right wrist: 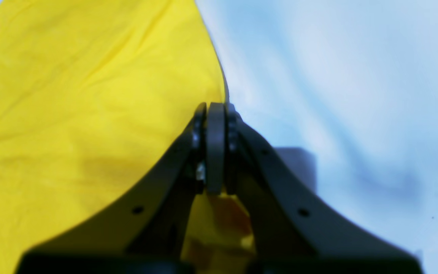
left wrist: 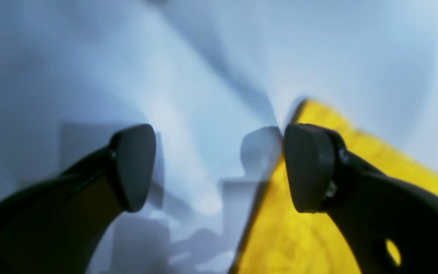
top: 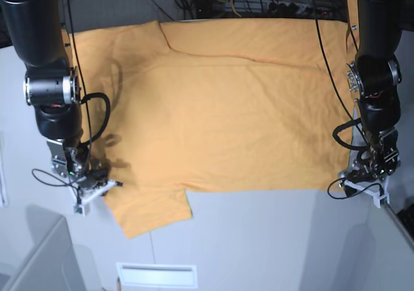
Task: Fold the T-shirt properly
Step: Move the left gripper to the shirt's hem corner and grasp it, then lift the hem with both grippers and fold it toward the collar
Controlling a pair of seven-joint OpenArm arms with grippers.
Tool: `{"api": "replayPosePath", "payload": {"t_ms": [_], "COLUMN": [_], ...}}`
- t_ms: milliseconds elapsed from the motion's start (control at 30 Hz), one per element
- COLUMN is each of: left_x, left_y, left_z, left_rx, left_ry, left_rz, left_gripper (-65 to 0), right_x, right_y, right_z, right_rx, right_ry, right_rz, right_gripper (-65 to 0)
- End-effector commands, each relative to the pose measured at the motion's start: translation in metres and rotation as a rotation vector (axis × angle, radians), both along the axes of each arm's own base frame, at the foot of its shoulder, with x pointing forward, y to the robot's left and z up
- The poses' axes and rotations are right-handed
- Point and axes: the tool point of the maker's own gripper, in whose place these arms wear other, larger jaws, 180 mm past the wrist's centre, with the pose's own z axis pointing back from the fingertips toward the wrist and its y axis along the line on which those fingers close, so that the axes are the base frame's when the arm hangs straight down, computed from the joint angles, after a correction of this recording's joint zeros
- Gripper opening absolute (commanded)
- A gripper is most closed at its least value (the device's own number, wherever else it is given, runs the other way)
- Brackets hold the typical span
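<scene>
Base view shows a pale grey table (top: 259,239) with cables bundled along its far edge. On it the T-shirt (top: 226,123) lies spread flat, one sleeve toward the near left. Left gripper (left wrist: 219,167) has its jaws spread apart, empty, beside the cloth's edge. Right gripper (right wrist: 215,148) is pressed closed at the shoulder, seemingly pinching fabric, though blur hides the contact.
</scene>
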Motion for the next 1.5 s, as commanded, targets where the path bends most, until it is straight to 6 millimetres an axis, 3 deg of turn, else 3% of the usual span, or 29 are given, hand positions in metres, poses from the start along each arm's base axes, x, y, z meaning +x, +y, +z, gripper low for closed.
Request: {"api": "replayPosePath", "payload": {"t_ms": [0, 233, 467, 633, 800, 900, 1100, 1300, 1467], "left_x": [0.024, 0.037, 0.028, 0.012, 0.008, 0.008, 0.011, 0.012, 0.02], "left_y": [0.004, -0.021, -0.038, -0.036, -0.035, -0.036, -0.053, -0.055, -0.074], "left_z": [0.03, 0.031, 0.005, -0.018, -0.022, -0.023, -0.029, -0.027, -0.007], "left_rx": [0.024, -0.02, -0.05, -0.06, -0.062, -0.063, -0.082, -0.086, -0.111], "left_ry": [-0.086, -0.119, -0.078, -0.044, -0.031, -0.03, -0.028, -0.031, -0.046], "left_rz": [-0.007, -0.033, -0.041, -0.011, -0.01, -0.011, -0.029, -0.035, -0.167], "left_gripper": [-14.0, -14.0, -14.0, -14.0, -15.5, -27.8, -65.0, -65.0, -65.0], "right_x": [0.013, 0.013, 0.013, 0.013, 0.013, 0.014, 0.011, 0.007, 0.016], "right_y": [-0.004, -0.004, -0.004, -0.004, -0.004, -0.003, -0.002, -0.002, 0.004], "right_z": [0.017, 0.016, 0.017, 0.017, 0.017, 0.017, 0.014, 0.01, 0.023], "right_rx": [-0.005, -0.005, -0.003, -0.001, -0.001, 0.003, 0.002, 0.004, -0.002], "right_ry": [-0.033, -0.03, -0.033, -0.033, -0.033, -0.034, -0.029, -0.023, -0.081], "right_rz": [0.0, 0.0, -0.002, -0.002, -0.002, -0.002, -0.001, -0.003, 0.02], "right_gripper": [-65.0, -65.0, -65.0, -65.0, -65.0, -65.0, -65.0, -65.0, -65.0]}}
